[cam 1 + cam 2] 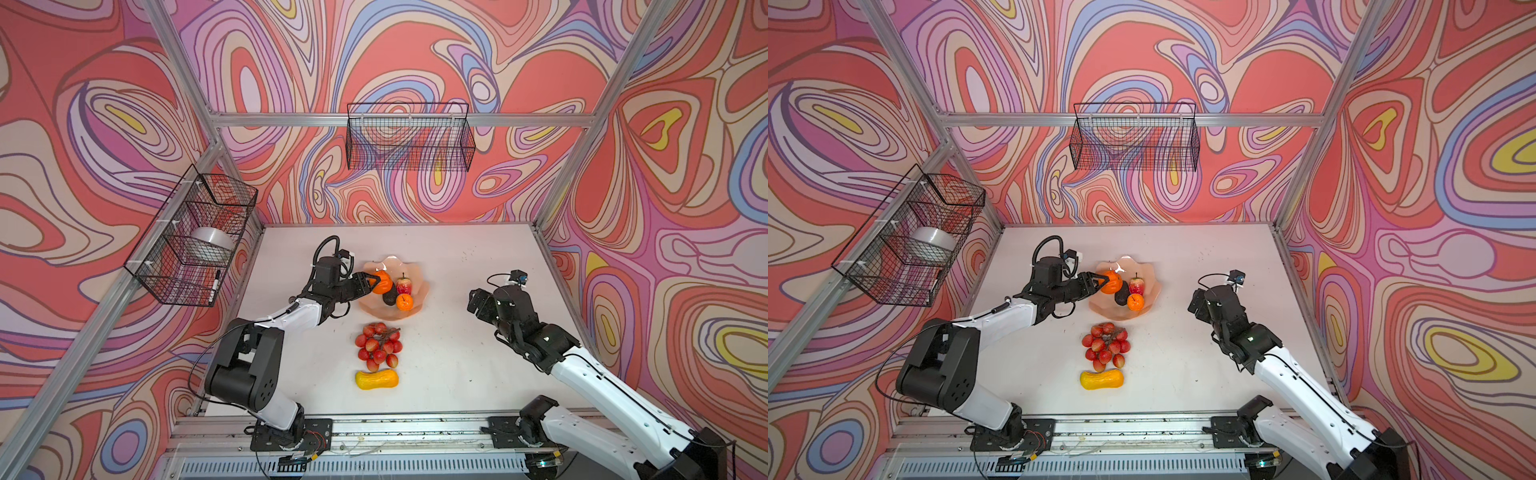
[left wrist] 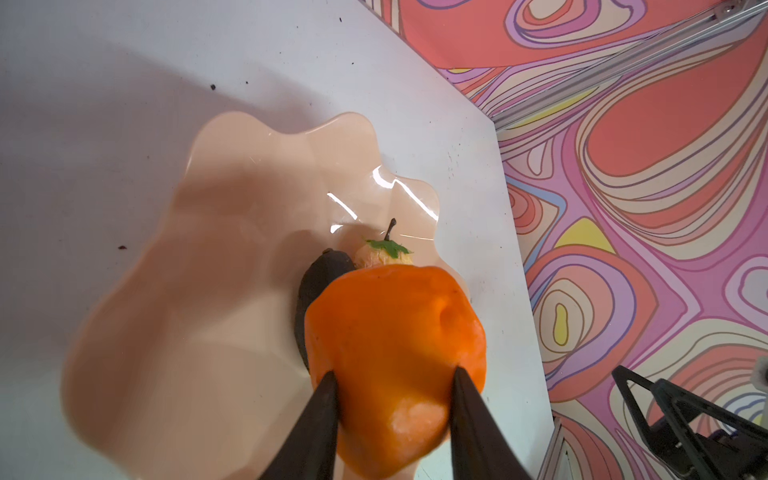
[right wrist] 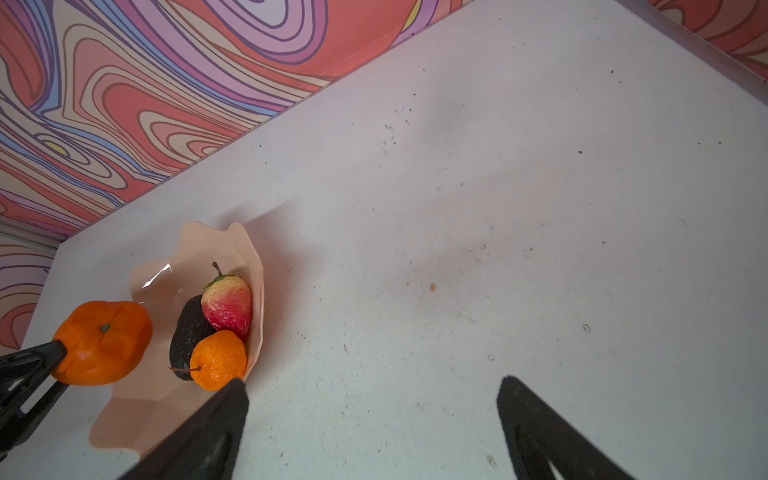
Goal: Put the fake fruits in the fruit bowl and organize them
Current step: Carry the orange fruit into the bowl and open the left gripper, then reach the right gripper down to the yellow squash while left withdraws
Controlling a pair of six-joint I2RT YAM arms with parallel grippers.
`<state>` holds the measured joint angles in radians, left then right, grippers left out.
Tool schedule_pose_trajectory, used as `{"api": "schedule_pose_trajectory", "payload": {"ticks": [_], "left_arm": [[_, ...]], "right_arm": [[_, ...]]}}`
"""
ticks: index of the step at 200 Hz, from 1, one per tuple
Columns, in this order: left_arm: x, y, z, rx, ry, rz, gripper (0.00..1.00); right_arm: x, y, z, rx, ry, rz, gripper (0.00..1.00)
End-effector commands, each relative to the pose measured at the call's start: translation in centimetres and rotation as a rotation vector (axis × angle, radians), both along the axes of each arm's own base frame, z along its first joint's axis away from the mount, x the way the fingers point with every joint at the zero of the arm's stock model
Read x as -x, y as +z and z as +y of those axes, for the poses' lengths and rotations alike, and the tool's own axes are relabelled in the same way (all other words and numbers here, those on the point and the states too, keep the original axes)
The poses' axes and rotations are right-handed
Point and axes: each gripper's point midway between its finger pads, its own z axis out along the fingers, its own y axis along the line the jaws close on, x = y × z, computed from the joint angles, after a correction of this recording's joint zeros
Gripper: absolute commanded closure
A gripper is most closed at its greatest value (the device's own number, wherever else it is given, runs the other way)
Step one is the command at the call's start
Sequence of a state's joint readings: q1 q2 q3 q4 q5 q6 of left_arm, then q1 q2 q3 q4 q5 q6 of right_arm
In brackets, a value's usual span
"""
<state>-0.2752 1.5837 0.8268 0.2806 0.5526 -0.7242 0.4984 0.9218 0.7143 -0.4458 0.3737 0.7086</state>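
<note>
My left gripper (image 1: pixel 376 280) (image 2: pixel 395 372) is shut on the large orange (image 1: pixel 384 281) (image 2: pixel 395 332) and holds it over the left side of the pale peach fruit bowl (image 1: pixel 376 309) (image 2: pixel 208 270). In the bowl lie the strawberry (image 1: pixel 403 286) (image 3: pixel 227 305), the dark avocado (image 1: pixel 390 297) (image 3: pixel 189 332) and the small tangerine (image 1: pixel 405 302) (image 3: pixel 218 359), bunched at its right side. The red grape bunch (image 1: pixel 379 345) and the yellow gourd (image 1: pixel 377 379) rest on the table in front of the bowl. My right gripper (image 1: pixel 478 301) (image 3: pixel 374 382) stands open and empty to the right of the bowl.
A black wire basket (image 1: pixel 409 137) hangs on the back wall. Another wire basket (image 1: pixel 191 241) on the left wall holds a white bowl (image 1: pixel 212 243) and a marker (image 1: pixel 215 284). Aluminium frame posts stand at the white table's (image 1: pixel 478 365) corners.
</note>
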Motion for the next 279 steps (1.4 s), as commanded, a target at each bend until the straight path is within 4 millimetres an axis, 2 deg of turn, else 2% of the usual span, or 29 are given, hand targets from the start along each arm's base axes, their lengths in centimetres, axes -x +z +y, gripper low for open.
{"api": "schedule_pose_trajectory", "payload": {"ticks": [1,67,85,119,156,181,208,229,254,270,279], "left_arm": [[-1.8,0.9,0.5,0.013,0.039,-0.02,0.69],[-1.6,-2.9,1.5,-0.099,0.07,0.136,0.66],[-1.6,-3.0,1.8,-0.13,0.074,0.156,0.62],[-1.3,-2.8,2.6,-0.184,0.084,0.169,0.47],[-0.8,-2.3,3.0,-0.218,0.085,0.18,0.43],[-0.7,-0.5,3.2,-0.212,0.089,0.135,0.42],[-0.7,4.5,3.6,-0.204,0.108,0.002,0.4],[0.1,8.0,4.4,-0.24,0.113,-0.083,0.37],[3.0,10.7,4.5,-0.252,0.046,-0.166,0.36],[6.2,10.1,5.1,-0.283,0.005,-0.127,0.35],[8.0,9.5,5.8,-0.313,0.008,-0.098,0.35]], "right_arm": [[0.2,0.8,-0.7,0.007,-0.025,-0.013,0.03],[-0.2,1.2,-0.6,0.014,-0.024,-0.015,0.02],[-0.2,1.3,-0.6,0.014,-0.025,-0.019,0.03],[-0.2,1.3,-0.7,0.015,-0.027,-0.019,0.03],[-0.2,1.2,-0.6,0.016,-0.027,-0.017,0.03],[-0.3,1.2,-0.4,0.02,-0.014,-0.013,0.03],[-0.6,1.0,0.6,0.033,0.042,0.024,0.06],[-1.0,0.0,2.5,0.03,0.13,0.089,0.1],[-1.1,-1.3,5.3,0.011,0.256,0.145,0.13],[-0.8,-1.5,7.1,0.021,0.34,0.152,0.14],[-0.4,-1.1,8.8,0.023,0.42,0.131,0.15]]}}
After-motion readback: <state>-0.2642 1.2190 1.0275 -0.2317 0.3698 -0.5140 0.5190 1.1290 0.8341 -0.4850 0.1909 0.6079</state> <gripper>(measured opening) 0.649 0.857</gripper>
